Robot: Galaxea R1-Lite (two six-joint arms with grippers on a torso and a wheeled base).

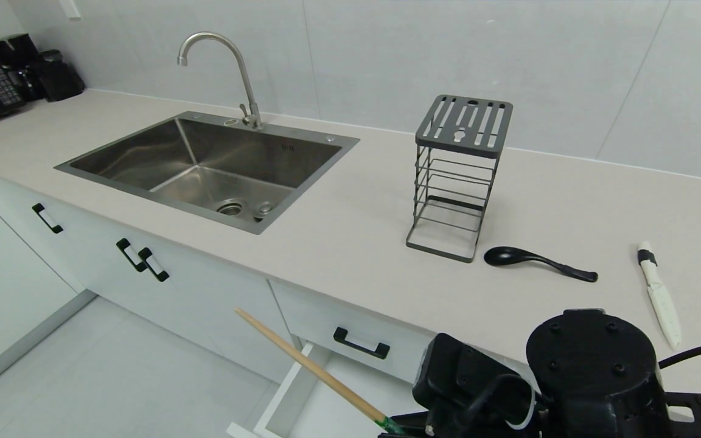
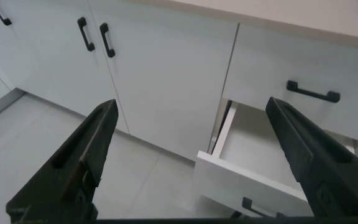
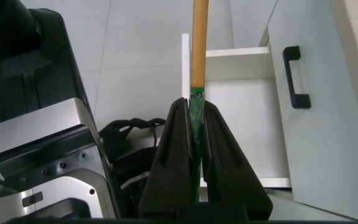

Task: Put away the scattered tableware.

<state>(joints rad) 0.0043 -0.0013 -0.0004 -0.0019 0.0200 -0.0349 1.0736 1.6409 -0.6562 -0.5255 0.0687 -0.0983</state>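
Chopstick [image 3: 199, 43] of pale wood with a green end — it is clamped by that green end between the fingers of the right gripper [image 3: 196, 107], which are pressed tight against it on both sides. The rest of the stick runs straight out ahead of the fingertips. In the head view it slants up and away from the gripper toward the robot's left, in the air in front of the cabinets. Below and beyond this gripper lies an open white drawer [image 3: 241, 118], pulled out from under the counter [image 1: 356, 225], with the stick's free length reaching over it.

The left gripper [image 2: 190, 106] holds nothing, its two dark fingers spread wide. Ahead of it stand the white cabinet doors with black handles, and ahead and lower down the same open drawer.

Up on the counter, beyond the right gripper and well apart from it, lie a black spoon [image 1: 533, 260] and a white knife [image 1: 659, 295] with a black band on its handle. The spoon's bowl is just beside the foot of a dark wire rack [image 1: 457, 176] — the knife lies farther to the robot's right. Farther off to the left of the rack are a steel sink [image 1: 204, 164] and its curved faucet [image 1: 229, 67].
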